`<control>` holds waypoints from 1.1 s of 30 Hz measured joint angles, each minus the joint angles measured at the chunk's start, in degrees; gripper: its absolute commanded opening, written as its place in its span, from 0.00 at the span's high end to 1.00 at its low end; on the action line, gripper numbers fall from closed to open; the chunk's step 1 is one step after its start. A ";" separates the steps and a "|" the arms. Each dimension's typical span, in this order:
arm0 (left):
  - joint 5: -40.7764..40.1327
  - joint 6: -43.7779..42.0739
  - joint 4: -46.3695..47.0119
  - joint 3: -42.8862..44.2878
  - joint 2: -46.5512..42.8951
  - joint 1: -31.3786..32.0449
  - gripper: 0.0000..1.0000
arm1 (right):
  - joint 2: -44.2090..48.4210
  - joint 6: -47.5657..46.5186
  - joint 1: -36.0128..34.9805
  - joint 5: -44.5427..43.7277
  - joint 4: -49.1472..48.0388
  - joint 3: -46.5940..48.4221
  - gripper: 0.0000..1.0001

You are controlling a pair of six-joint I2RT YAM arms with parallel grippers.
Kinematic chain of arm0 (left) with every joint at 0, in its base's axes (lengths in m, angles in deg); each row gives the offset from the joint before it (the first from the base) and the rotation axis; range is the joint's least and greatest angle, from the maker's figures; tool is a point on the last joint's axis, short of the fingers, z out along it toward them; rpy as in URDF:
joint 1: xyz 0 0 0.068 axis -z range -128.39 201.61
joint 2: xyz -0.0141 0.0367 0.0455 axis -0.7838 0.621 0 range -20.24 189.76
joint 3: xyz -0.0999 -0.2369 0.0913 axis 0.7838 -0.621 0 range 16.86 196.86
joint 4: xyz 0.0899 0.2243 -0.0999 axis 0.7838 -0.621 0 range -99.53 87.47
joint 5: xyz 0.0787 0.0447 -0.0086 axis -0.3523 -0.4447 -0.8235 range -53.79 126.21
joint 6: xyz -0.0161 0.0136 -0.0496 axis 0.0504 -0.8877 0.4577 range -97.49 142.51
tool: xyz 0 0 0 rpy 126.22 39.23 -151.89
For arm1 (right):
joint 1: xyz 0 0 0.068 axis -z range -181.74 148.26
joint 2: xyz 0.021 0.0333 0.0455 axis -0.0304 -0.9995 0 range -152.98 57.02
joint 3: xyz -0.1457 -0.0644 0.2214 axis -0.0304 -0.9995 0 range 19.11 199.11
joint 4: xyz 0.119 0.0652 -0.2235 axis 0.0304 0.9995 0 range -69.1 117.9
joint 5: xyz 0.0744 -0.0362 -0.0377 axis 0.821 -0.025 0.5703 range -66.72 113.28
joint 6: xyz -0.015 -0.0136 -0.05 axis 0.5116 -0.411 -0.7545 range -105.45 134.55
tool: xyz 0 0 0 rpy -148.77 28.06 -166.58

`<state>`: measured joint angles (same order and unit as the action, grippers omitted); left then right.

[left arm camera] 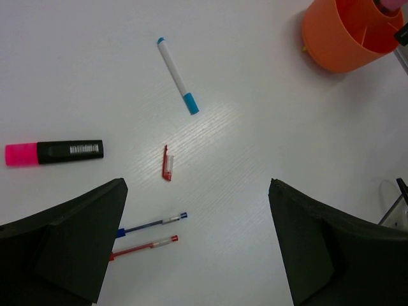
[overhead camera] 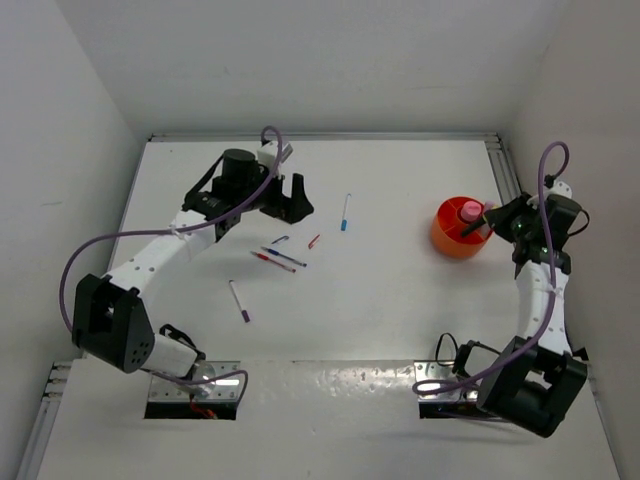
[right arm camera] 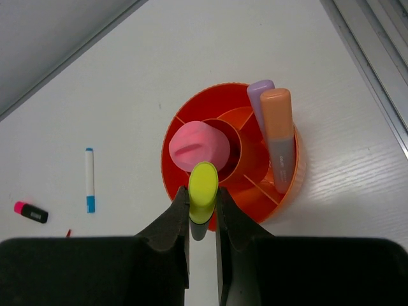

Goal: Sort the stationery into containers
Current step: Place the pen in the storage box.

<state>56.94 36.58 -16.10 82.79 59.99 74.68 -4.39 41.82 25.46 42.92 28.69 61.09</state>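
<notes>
Snugly in right gripper, yellow marker above orange bowl

Edges, fingers and specks: what we cannot fully see

In the left wrist view the round bright-orange plastic bowl runs off the frame at one o'clock. The thin blue pen and thin red pen lose their eight-o'clock ends behind a dark finger of the left gripper. In the right wrist view the yellow marker has its lower body buried between the right gripper fingers. At eight o'clock, a red speck is too small for us to name.
</notes>
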 measured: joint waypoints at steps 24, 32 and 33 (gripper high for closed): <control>-9.46 -15.13 -2.97 11.34 12.39 -3.30 0.00 | -4.35 -1.18 -7.26 -7.19 -10.84 -6.34 0.84; -7.65 -19.98 -3.67 11.67 14.12 -4.15 0.03 | -2.34 -1.77 -7.91 -8.02 -9.29 -7.15 0.28; -6.43 -21.86 -4.74 12.92 15.23 -4.37 0.05 | -1.70 -1.77 -7.91 -7.89 -8.59 -7.13 0.28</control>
<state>50.52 14.72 -20.84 95.71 75.22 70.31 -6.10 40.05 17.55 35.03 20.10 53.96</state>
